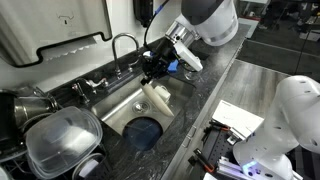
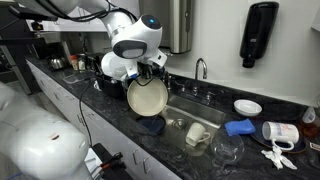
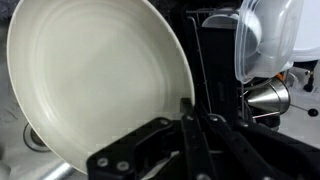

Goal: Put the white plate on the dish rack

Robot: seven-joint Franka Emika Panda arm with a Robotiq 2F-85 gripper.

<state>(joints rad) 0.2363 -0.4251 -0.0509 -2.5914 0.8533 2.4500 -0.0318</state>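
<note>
Grip: the tool (image 3: 187, 108) is closed on the rim of the white plate (image 3: 90, 80), its fingers pinching the edge with no gap visible in the wrist view. The plate hangs on edge, clear of the bench (image 1: 195, 100). In an exterior view it is above the near corner of the sink (image 2: 190, 112), over a blue item (image 2: 150, 126) lying in the basin.

Destination: the dish rack (image 3: 213, 55) shows as a dark frame just beside the plate's rim in the wrist view. A translucent domed container (image 3: 262, 40) and a steel cup (image 3: 266, 97) stand on its far part.

Recommended handling: you hold a wide, glossy plate by one edge only, so I judge slip or swing to be the main risk. Move slowly and carry the plate sideways toward the rack with its lower edge above the frame. Choose a free place short of the domed container, since contact could tip it. Lower until the rim seats, and open the tool only once the rack bears the plate's weight. Mind the faucet (image 1: 125, 42) with the wrist.

Markings: none legible. The black wall dispenser (image 2: 258, 35) shows no readable label, and the print on the paper sheet (image 1: 240, 118) is too small to read.
</note>
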